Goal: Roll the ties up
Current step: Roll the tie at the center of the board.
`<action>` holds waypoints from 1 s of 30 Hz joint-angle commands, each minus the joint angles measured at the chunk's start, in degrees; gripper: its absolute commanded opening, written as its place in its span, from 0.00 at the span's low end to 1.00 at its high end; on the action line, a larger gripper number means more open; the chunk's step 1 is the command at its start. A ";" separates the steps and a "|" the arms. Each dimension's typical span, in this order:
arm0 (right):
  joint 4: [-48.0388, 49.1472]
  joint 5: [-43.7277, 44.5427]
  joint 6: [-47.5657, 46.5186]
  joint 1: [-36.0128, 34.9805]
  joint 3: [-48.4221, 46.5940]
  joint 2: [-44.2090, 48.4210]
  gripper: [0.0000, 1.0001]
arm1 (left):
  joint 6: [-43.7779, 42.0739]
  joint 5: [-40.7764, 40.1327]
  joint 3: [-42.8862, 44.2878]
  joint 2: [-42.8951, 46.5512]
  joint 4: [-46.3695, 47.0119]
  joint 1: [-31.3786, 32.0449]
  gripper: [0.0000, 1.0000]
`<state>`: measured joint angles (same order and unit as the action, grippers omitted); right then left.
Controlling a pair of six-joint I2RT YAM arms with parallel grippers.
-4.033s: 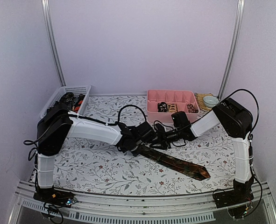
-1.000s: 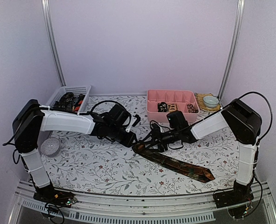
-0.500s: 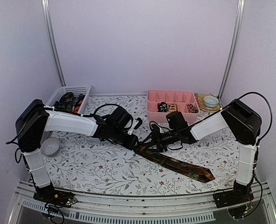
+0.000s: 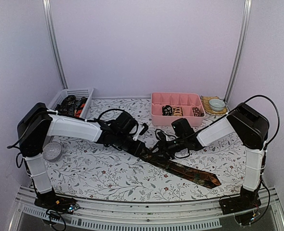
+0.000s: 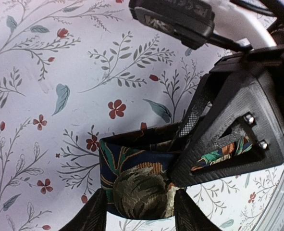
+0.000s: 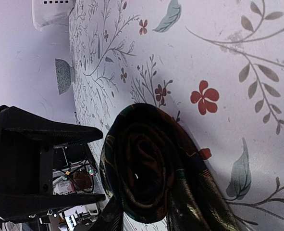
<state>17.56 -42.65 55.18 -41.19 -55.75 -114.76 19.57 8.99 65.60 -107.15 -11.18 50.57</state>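
On the table (image 4: 93, 168), left hand (image 4: 141, 148) and right hand (image 4: 158, 149) straddle tie (image 4: 185, 169).

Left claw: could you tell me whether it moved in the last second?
Yes: the left claw shifted slightly right, farther from the white basket.

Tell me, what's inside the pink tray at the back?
Three rolled ties sit side by side in the front compartments of the pink tray. Its near wall covers their lower parts and the compartment floors.
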 commanded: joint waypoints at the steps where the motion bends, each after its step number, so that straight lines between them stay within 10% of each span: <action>1: -2.25 1.60 -2.31 0.62 0.52 1.95 0.29 | -0.49 1.81 -2.41 3.48 2.26 -1.54 0.51; 10: -4.61 1.16 -5.13 1.43 -1.10 -0.71 0.26 | -3.30 12.40 -9.03 3.76 11.32 -7.28 0.66; 30: -6.15 -1.31 -8.02 2.25 -3.27 -7.42 0.26 | -48.45 -1.46 -7.97 3.69 7.30 -3.56 0.76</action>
<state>13.15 -44.27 48.18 -39.27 -58.67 -117.14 -17.82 10.76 53.78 -101.60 -2.26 45.52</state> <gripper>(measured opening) 0.257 0.763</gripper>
